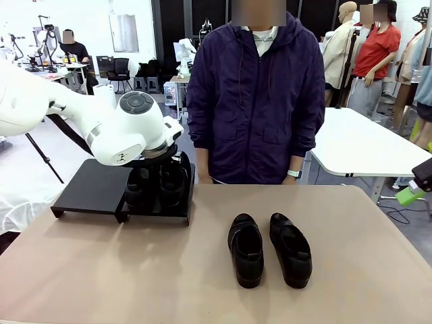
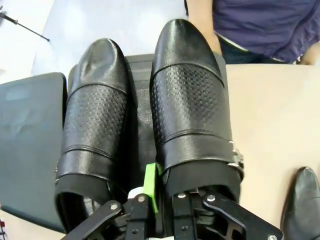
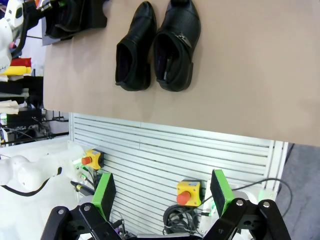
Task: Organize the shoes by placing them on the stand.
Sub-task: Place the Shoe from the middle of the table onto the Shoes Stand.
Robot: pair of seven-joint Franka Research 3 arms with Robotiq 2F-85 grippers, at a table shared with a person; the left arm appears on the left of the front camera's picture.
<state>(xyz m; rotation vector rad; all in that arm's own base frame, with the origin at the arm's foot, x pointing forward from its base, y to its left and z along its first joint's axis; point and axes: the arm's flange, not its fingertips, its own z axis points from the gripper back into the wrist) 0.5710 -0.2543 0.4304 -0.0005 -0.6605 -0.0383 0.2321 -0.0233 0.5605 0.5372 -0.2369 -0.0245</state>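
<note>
Shoes, four alike, glossy black leather slip-ons with rounded toes, are found in two pairs. The left racked shoe (image 2: 95,125) and the right racked shoe (image 2: 192,110) sit side by side, toes toward the far side, on the right-hand platform of the low matte black two-platform stand (image 1: 91,189). The stand's left platform is bare. The stand itself sits at the far left of the tan table (image 1: 101,277).

From the front, the white left arm (image 1: 128,131) covers much of this pair. The left wrist camera gives them in full, with perforated uppers and a small metal buckle (image 2: 235,156) on the right one.

The left gripper (image 2: 162,189) sits at the right racked shoe's heel collar. Its jaws are close together, with one green pad against the collar's outer wall. Whether it is clamping that wall or has let go, I cannot tell.

The left table shoe (image 1: 246,251) and the right table shoe (image 1: 291,250) lie parallel and just apart at mid-table. The right wrist camera shows their open heel ends turned toward the robot's edge of the table. Below that edge it shows a white slatted panel (image 3: 165,150) carrying yellow boxes with red buttons (image 3: 189,193).

The right gripper (image 3: 162,192) hangs off the table's right side, jaws spread wide and grasping nothing.

A person in a dark purple jacket (image 1: 256,101) stands at the far edge.
</note>
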